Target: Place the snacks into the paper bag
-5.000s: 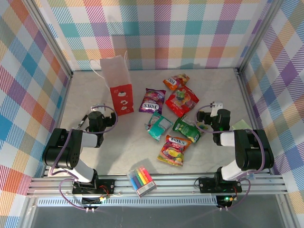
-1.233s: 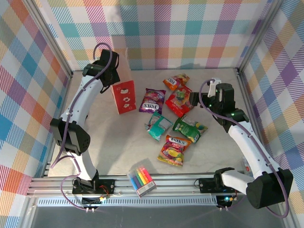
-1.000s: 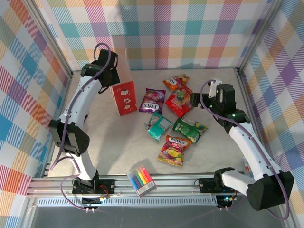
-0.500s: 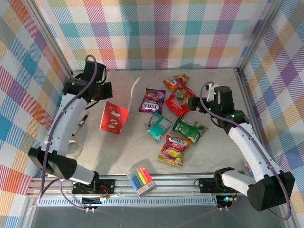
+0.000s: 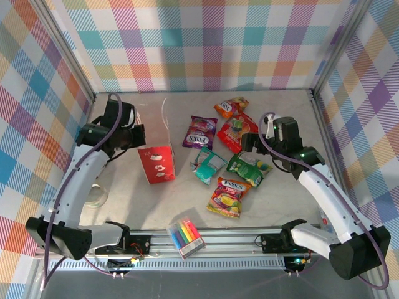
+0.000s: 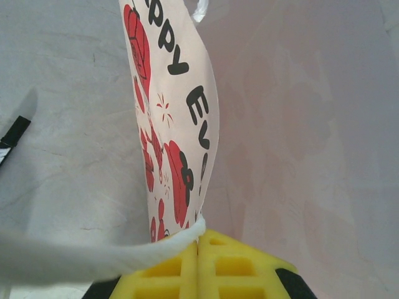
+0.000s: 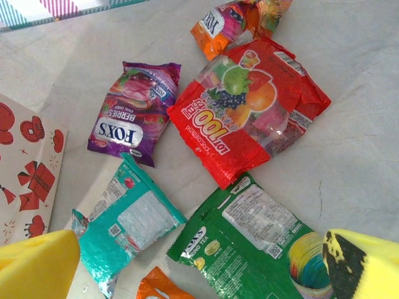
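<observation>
Left jaws are pressed together on the bag's (image 6: 181,124) white rim, holding it just left of the snacks (image 5: 227,196); right jaws hang spread above the green packet (image 7: 249,249). Likely step: steadying the bag, nothing bagged yet. Next calls for pinching a crimped edge. Packets: flat, glossy, crinkly film on the desk (image 5: 181,199); bag: thin creased paper, string handles.

Left: paper bag (image 5: 157,164); right: snacks (image 5: 237,132); front: markers (image 5: 186,237).
</observation>
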